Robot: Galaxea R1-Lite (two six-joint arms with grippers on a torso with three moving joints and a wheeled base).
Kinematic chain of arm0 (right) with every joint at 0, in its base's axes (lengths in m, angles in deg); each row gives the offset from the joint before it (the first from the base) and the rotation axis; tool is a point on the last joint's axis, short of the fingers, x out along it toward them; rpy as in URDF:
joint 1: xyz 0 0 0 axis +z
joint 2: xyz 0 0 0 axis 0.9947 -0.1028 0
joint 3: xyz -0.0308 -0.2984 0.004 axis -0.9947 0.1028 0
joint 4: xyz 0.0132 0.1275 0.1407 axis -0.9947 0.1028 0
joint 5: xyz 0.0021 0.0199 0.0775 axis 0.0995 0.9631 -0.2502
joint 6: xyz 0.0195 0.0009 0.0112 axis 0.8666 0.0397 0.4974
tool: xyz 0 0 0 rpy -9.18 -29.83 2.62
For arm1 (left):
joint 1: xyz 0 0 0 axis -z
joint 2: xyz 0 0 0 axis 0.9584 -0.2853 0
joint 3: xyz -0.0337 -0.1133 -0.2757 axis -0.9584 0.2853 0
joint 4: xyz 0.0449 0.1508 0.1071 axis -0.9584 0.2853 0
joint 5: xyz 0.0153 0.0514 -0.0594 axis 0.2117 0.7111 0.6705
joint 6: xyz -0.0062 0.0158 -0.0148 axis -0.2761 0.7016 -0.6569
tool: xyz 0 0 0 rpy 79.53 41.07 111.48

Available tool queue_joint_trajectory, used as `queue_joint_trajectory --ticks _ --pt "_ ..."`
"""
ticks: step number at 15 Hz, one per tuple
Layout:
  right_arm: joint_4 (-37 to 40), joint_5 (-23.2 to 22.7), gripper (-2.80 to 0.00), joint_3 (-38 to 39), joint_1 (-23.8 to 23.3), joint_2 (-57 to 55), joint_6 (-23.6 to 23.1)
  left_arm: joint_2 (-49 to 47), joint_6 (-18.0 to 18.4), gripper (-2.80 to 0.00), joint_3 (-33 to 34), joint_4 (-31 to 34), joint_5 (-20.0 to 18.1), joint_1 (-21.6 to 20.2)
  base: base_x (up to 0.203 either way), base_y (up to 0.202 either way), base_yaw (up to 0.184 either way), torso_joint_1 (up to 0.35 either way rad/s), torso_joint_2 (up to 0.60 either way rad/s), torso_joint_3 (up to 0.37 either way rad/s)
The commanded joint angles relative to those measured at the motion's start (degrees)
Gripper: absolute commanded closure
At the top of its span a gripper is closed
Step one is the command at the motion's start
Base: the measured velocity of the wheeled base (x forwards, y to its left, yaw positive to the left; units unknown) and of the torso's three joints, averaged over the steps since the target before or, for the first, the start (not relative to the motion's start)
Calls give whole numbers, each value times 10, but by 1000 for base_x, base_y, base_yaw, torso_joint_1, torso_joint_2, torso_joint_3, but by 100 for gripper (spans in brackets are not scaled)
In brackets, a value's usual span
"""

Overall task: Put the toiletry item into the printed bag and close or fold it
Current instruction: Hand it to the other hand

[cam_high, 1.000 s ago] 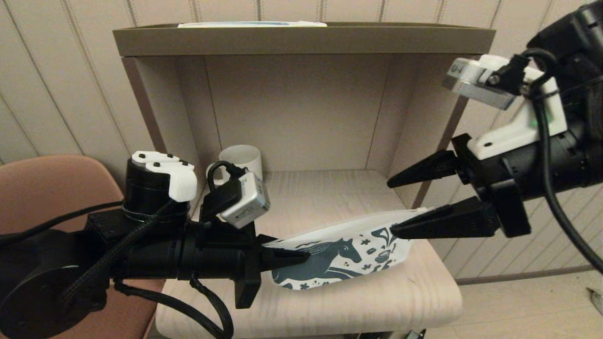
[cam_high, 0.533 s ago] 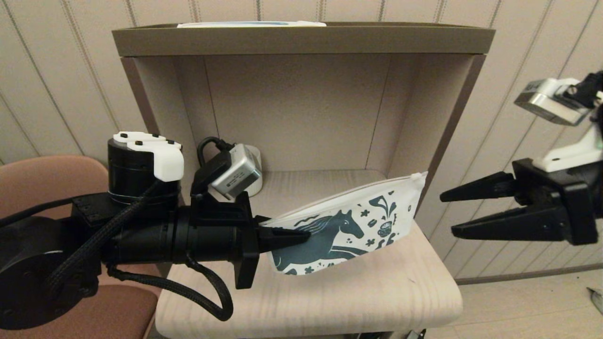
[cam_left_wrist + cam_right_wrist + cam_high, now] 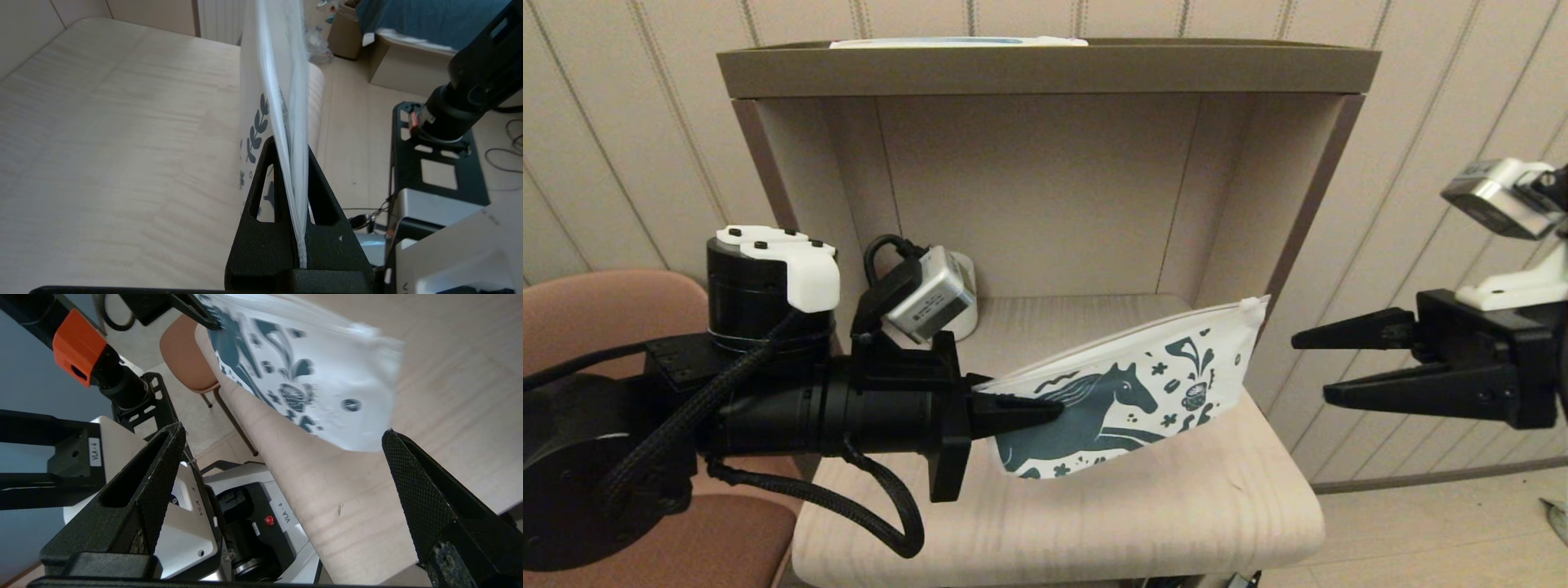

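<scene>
The printed bag (image 3: 1127, 392), white with a dark teal horse, hangs just above the shelf board, its right end tilted up. My left gripper (image 3: 1045, 412) is shut on the bag's left end; in the left wrist view the bag's edge (image 3: 282, 81) stands pinched between the black fingers of my left gripper (image 3: 291, 151). My right gripper (image 3: 1311, 369) is open and holds nothing, off the shelf's right side and apart from the bag. In the right wrist view the bag (image 3: 318, 375) lies beyond my right gripper (image 3: 282, 430). The toiletry item is out of view.
A white mug (image 3: 964, 273) stands at the cubby's back left, mostly hidden behind my left wrist camera. Only open air lies between the bag's raised end and my right gripper. The pale shelf board (image 3: 1176, 506) lies below. A brown chair (image 3: 596, 318) sits at left.
My right gripper has drawn back to the right, away from the bag's right end. The bag's right end has swung up, and my left arm has lifted slightly.
</scene>
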Motion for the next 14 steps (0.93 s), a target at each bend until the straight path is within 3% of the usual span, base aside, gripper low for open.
queue_joint_trajectory --ticks 1,5,6,14 --pt "1 -2 -280 1 1 -15 -2 -2 0 0 -1 -3 -3 -1 0 0 0 0 0 0" --pt "-1 1 -280 -12 0 -42 -18 -5 0 0 -1 -3 -6 -10 0 0 0 0 0 0" --pt "-1 5 0 -10 0 -44 -22 -9 0 0 -1 -3 -6 -16 0 0 0 0 0 0" --pt "-1 16 0 -24 3 -65 -27 -4 -1 0 -8 -2 -26 -26 0 0 0 0 0 0"
